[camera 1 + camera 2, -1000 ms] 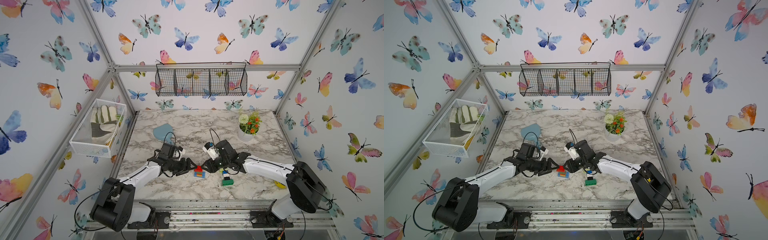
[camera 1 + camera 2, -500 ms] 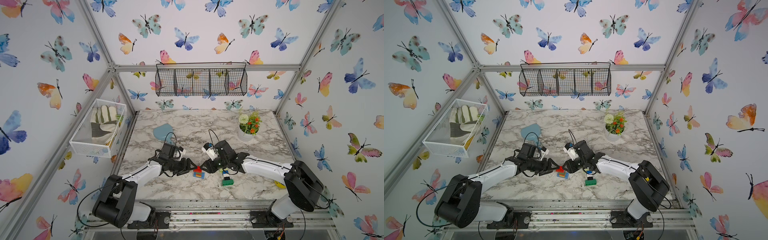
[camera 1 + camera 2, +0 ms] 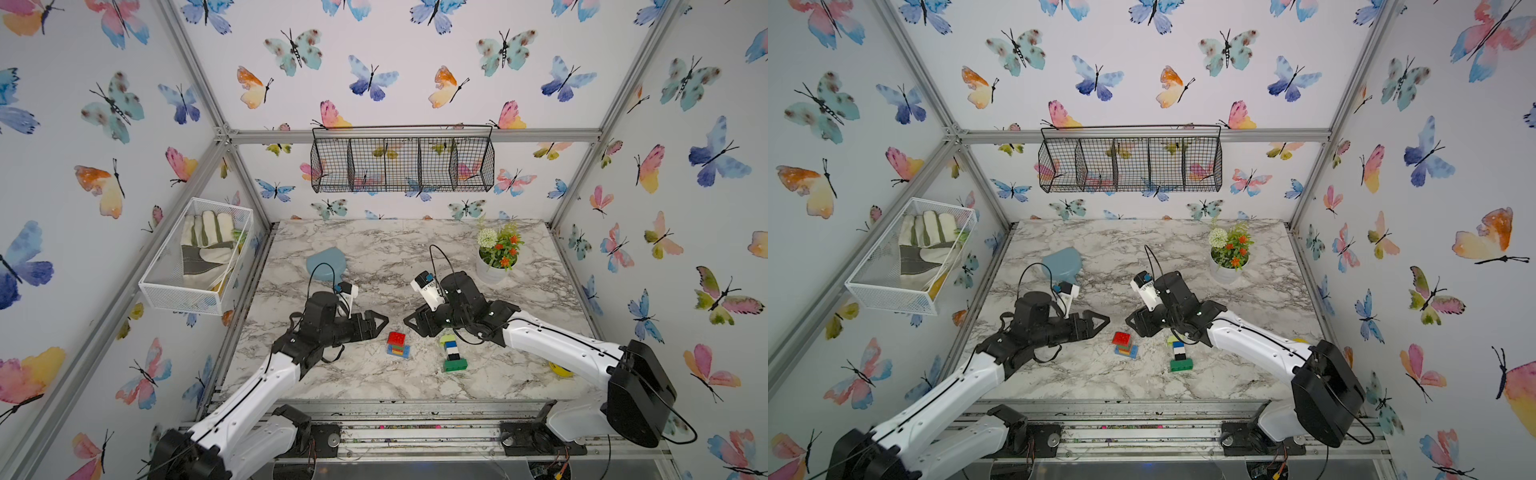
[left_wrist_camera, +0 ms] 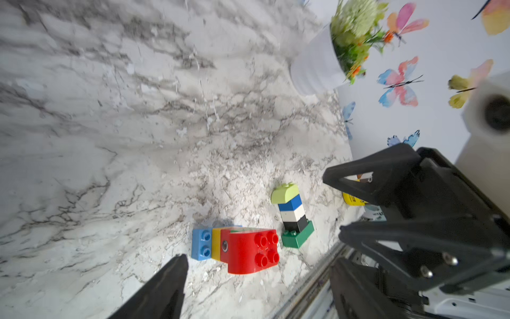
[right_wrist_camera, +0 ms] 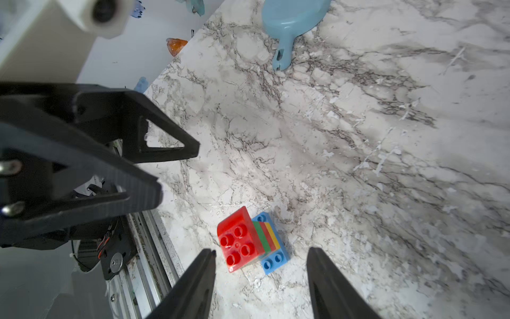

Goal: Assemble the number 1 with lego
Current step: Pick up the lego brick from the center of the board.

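Showing two lego stacks near the front middle of the marble table (image 3: 374, 257), with both grippers open just beyond them.

Nearest the front edge, the green-based stack (image 3: 452, 353) runs green, black, white and blue up to a lime cap. Just to its left sits the red-capped stack (image 3: 397, 345). Just beyond them, the left gripper (image 3: 380, 322) and right gripper (image 3: 412, 326) face each other, tips near but apart, fingers spread, gripping nothing and clear of both stacks. The right wrist view resolves thin green, red and yellow layers on a blue base under the red cap (image 5: 238, 239). The left wrist view shows both stacks side by side and a round mark on the red cap's side (image 4: 225, 245). Farther back lie a pale blue scoop (image 3: 326, 261) at left and a flower pot (image 3: 494, 272) at right. The walls carry butterfly paper, with a black wire basket (image 3: 403, 166) on the far wall and a white mesh bin (image 3: 195, 266) of gloves on the left wall.
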Action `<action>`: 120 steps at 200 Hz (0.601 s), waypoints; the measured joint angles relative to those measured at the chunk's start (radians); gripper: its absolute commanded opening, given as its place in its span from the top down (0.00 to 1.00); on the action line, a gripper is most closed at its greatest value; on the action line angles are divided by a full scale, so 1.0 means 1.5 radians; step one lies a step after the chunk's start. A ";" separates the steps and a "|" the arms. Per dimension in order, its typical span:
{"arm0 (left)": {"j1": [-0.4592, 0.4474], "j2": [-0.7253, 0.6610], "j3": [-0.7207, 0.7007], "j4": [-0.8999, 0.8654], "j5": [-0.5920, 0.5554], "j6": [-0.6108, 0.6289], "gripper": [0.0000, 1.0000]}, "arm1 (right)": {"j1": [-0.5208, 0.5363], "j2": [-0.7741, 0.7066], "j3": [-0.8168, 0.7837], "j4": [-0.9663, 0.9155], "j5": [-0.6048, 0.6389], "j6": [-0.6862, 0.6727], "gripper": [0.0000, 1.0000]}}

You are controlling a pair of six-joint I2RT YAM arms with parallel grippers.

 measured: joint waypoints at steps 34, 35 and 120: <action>-0.235 -0.155 -0.159 0.052 -0.229 -0.009 0.14 | -0.024 -0.024 0.000 -0.035 0.022 -0.024 0.41; -0.235 -0.155 -0.159 0.052 -0.229 -0.009 0.13 | -0.024 -0.025 0.000 -0.036 0.022 -0.025 0.41; -0.473 0.054 -0.250 0.328 -0.600 0.020 0.12 | -0.035 -0.081 -0.012 -0.084 0.041 -0.060 0.43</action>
